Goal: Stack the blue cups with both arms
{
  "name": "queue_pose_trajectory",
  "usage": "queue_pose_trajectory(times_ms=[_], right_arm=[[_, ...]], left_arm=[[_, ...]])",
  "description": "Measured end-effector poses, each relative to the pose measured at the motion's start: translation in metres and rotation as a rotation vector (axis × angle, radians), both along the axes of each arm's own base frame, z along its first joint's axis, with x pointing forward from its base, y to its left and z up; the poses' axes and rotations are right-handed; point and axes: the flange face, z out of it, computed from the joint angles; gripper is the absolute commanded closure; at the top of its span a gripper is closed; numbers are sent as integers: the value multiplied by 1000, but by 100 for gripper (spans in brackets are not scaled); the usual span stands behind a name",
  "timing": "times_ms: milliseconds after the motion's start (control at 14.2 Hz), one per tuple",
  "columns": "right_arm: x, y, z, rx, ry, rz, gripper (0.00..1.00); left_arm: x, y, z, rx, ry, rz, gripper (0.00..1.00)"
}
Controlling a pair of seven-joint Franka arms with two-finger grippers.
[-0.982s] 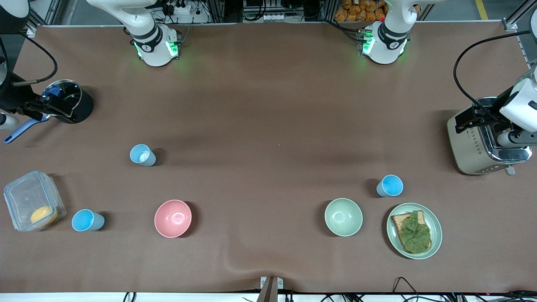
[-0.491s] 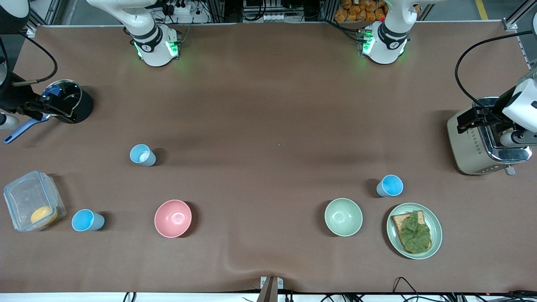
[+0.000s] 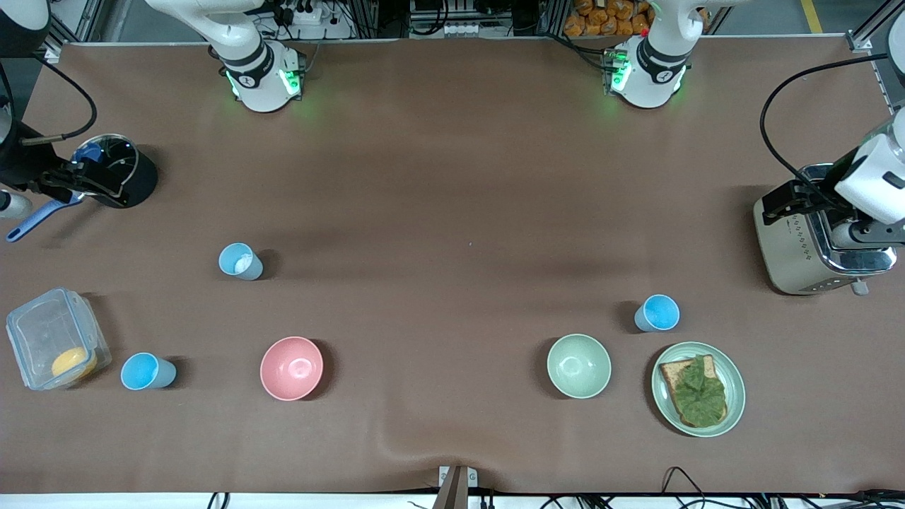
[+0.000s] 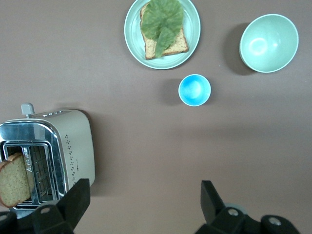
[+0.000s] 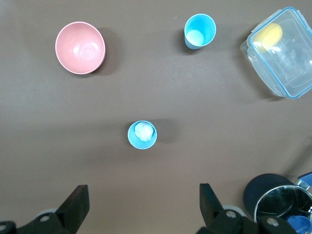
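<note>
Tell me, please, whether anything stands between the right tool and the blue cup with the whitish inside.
Nothing visible does. The right tool, open, hangs beside the black pot; only bare table separates it from that cup.

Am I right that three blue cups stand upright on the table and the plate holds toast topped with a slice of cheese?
Nearly. The three blue cups are upright, but the toast on the plate carries a green leaf, not cheese; the left wrist view shows it.
</note>
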Motion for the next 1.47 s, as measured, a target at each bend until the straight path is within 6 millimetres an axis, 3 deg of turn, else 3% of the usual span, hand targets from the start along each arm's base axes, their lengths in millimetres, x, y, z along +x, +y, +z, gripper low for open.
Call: queue_pose_trajectory(times_ms=[281, 351, 561, 702, 982, 1474], right_arm=[[0, 0, 0, 0, 0, 0, 0], [0, 0, 0, 0, 0, -1, 0], [0, 0, 0, 0, 1, -1, 0], [0, 0, 0, 0, 1, -1, 0], [0, 0, 0, 0, 1, -1, 0], [0, 0, 0, 0, 1, -1, 0]], left_arm=[[3, 1, -9, -2, 15, 3, 0], [6, -1, -19, 0, 34, -2, 0], [24, -2, -80, 2, 134, -5, 0], [31, -2, -98, 13, 157, -8, 0], [32, -5, -88, 22, 137, -17, 0], [32, 2, -87, 23, 136, -5, 0]])
